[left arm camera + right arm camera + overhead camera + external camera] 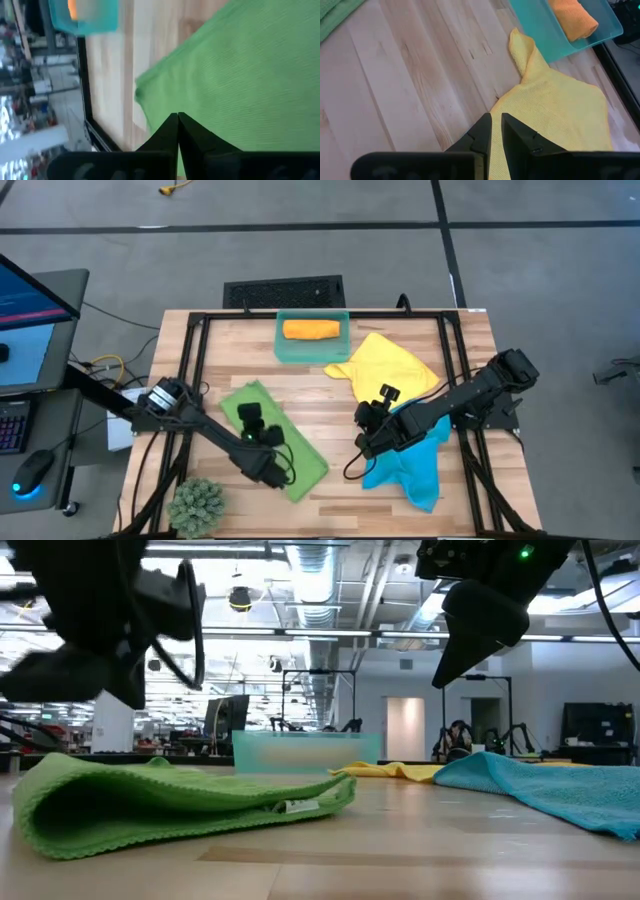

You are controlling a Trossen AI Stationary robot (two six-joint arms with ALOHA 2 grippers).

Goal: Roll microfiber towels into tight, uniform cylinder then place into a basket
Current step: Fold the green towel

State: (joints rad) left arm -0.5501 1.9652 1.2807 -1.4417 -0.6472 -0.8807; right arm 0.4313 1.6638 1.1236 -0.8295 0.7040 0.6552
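A green towel (275,440) lies on the table's near left, folded over into two layers, fold edge (30,802) at its left. My left gripper (177,116) hangs shut just above it, touching nothing. A yellow towel (385,365) lies crumpled right of the basket (283,350), which holds a rolled orange towel (310,330). A blue towel (415,470) lies rumpled at the near right. My right gripper (496,116) hovers over the yellow towel's near edge, its fingers a narrow gap apart with nothing between them.
A spiky green plant ball (197,505) sits at the table's near left corner. Black frame rails (195,380) run along the table's left, right and far sides. Bare wood (420,75) shows between the green and yellow towels.
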